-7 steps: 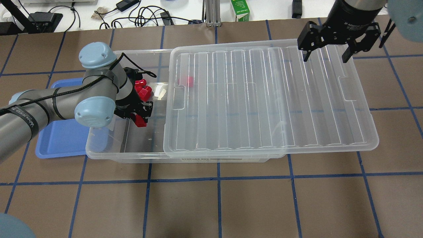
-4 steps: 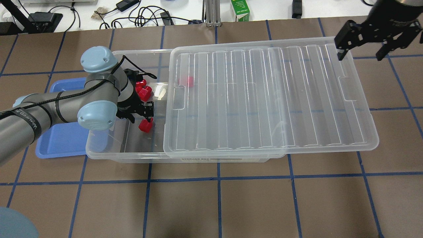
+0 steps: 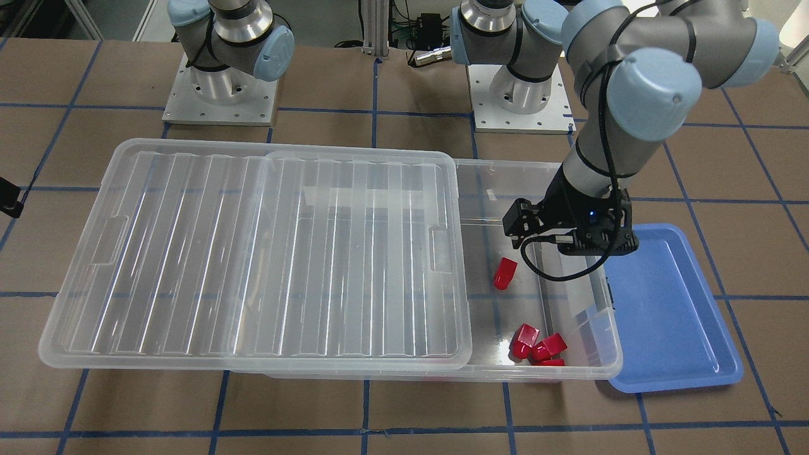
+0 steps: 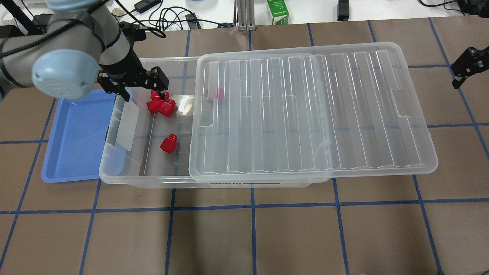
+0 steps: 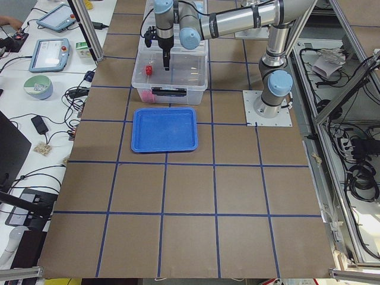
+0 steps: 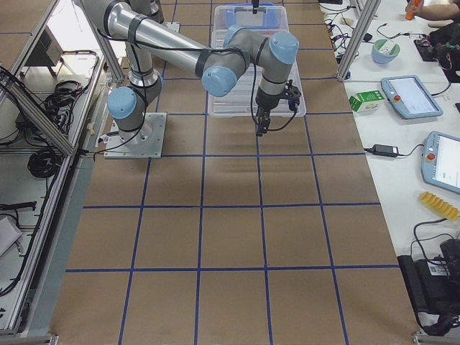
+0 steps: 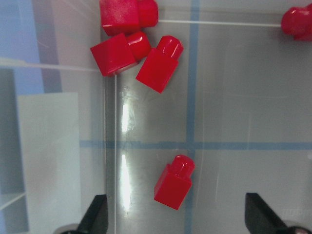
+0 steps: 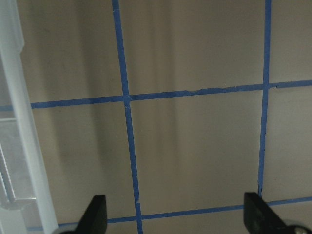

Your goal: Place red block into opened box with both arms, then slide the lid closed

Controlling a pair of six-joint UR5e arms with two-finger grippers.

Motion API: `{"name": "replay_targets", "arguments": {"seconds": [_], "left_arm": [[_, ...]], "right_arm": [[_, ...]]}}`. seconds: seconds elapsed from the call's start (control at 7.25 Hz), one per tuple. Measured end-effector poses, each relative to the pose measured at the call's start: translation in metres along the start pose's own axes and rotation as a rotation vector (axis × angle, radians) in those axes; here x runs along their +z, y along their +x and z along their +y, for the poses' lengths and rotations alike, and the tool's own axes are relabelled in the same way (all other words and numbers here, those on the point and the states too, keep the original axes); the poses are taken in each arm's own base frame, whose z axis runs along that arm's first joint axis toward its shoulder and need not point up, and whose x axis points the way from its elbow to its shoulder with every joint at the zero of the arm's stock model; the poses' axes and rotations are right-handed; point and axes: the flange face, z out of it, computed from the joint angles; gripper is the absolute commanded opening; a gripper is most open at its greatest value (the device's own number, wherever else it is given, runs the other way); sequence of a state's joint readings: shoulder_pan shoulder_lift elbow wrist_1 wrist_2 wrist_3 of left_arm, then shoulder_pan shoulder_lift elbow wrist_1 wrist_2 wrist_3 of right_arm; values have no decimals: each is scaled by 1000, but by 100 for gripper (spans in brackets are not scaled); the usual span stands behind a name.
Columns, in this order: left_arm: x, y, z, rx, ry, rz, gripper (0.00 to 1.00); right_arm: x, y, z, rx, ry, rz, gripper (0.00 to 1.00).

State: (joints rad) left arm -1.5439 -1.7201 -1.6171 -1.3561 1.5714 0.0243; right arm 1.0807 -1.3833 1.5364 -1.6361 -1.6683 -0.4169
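The red block (image 4: 168, 143) lies loose in the box (image 4: 153, 180) below the empty, spread left gripper (image 7: 178, 217); the lid (image 4: 305, 114) is not yet slid shut, the right gripper (image 8: 175, 217) likewise spread off its end.

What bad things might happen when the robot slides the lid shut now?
1. The left gripper hangs open over the box's uncovered end, so the sliding lid might bump it.
2. The lid's other end sticks out past the box. If the right gripper presses down there, the lid might tip instead of sliding.
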Motion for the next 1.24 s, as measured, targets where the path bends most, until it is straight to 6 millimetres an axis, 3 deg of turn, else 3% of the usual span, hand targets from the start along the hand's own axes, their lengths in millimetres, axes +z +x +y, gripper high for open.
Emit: {"name": "replay_targets", "arguments": {"seconds": [0.14,0.41,0.69,1.24], "left_arm": [[-37,10,10,20,27,-11,100],[-77,21,31,44,75,-25,100],[-89,21,44,52,73,-33,100],[-101,3,56,20,50,-38,100]], "right_arm": [[18,1,-5,-2,-29,-11,100],[39,-6,-9,-13,-58,-24,100],[52,-31,-13,-44,-52,-19,100],[54,-116,-21,-136,-13,12,100]]}}
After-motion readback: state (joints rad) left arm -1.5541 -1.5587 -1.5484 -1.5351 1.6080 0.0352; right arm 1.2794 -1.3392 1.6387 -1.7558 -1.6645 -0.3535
